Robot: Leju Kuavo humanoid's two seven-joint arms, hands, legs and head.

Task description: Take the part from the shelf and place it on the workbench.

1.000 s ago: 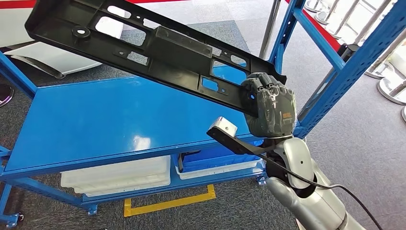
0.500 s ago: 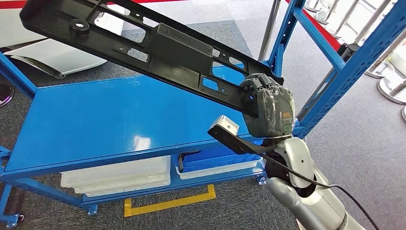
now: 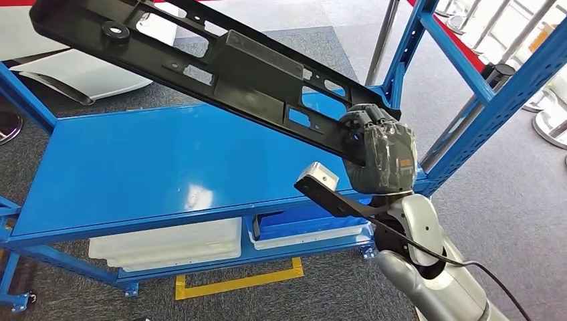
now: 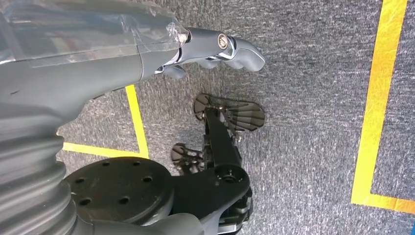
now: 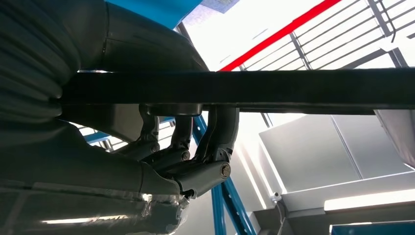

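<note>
- The right robot hand [image 3: 378, 157] is clamped on one end of the part [image 3: 220, 70], a long, flat black plastic panel with rectangular cut-outs, ribs and a round boss.
- From this robot hand the part slants up and away, held in the air above the blue shelf [image 3: 160, 167]; its far end is cut off at the picture's edge.
- In the right wrist view the dark fingers [image 5: 215, 137] hook around the part's thin edge [image 5: 274, 90].
- The left robot hand [image 4: 215, 49] hangs over grey carpet [image 4: 313, 98] with yellow floor tape [image 4: 374, 98], fingers apart, holding nothing.
</note>
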